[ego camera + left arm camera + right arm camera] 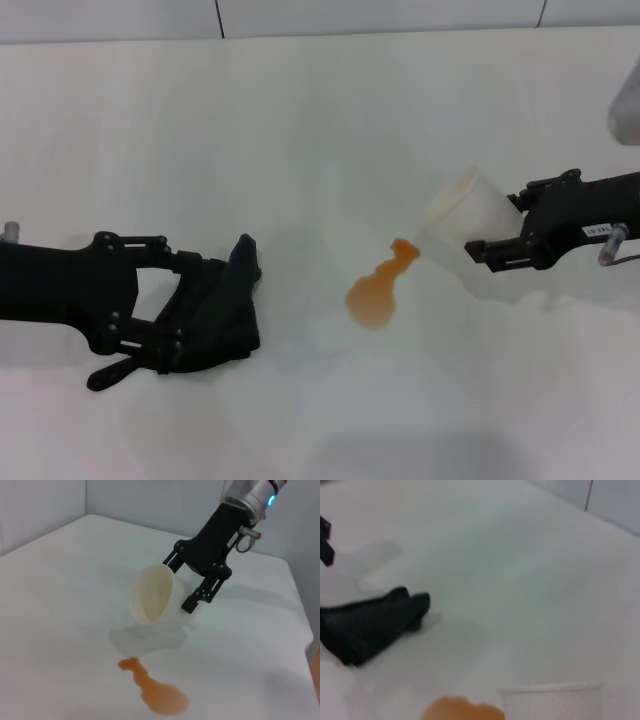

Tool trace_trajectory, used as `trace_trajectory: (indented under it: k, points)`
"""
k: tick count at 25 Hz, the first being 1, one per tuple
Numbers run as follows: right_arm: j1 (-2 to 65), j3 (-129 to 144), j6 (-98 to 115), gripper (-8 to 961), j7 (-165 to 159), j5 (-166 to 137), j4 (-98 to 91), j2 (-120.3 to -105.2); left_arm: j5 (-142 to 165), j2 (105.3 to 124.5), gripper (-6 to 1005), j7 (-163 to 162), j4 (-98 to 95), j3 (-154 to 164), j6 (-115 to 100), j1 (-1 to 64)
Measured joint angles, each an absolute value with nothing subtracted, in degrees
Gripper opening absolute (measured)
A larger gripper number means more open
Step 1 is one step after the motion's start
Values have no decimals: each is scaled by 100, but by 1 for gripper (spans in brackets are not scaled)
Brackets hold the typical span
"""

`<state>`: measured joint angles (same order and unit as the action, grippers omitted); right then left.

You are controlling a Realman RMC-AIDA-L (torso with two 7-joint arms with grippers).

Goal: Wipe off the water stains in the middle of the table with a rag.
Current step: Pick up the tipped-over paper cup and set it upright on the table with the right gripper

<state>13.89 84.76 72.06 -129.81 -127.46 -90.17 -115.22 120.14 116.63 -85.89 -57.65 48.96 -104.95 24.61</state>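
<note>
Mid-table: water stains (377,290) | left gripper (190,320) clenches rag (222,305) | right gripper (478,228) grasps cup (465,208)

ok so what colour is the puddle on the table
Translucent orange; the puddle shows best in the left wrist view, below the tipped cup.

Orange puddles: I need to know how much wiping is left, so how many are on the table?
1: one orange puddle mid-table, between the rag and the tipped cup.

1 rag (222,305), 1 cup (468,212), 1 puddle (378,288)
</note>
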Motion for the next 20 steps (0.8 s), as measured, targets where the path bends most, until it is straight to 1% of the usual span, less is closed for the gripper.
trace_trajectory:
  k: [7, 12, 20]
  points:
    - [1015, 8248, 6555, 693, -11447, -11288, -8384, -11515, 12015, 11663, 862, -8587, -5765, 4825, -10503, 2461]
    - [1045, 7892, 6350, 694, -10190, -10144, -7350, -11514, 12015, 11664, 862, -8587, -5765, 4824, -10496, 2469]
    - [1070, 7433, 6184, 695, -8807, -9146, -6161, -11514, 12015, 11671, 862, -8623, -5766, 4825, -10475, 2474]
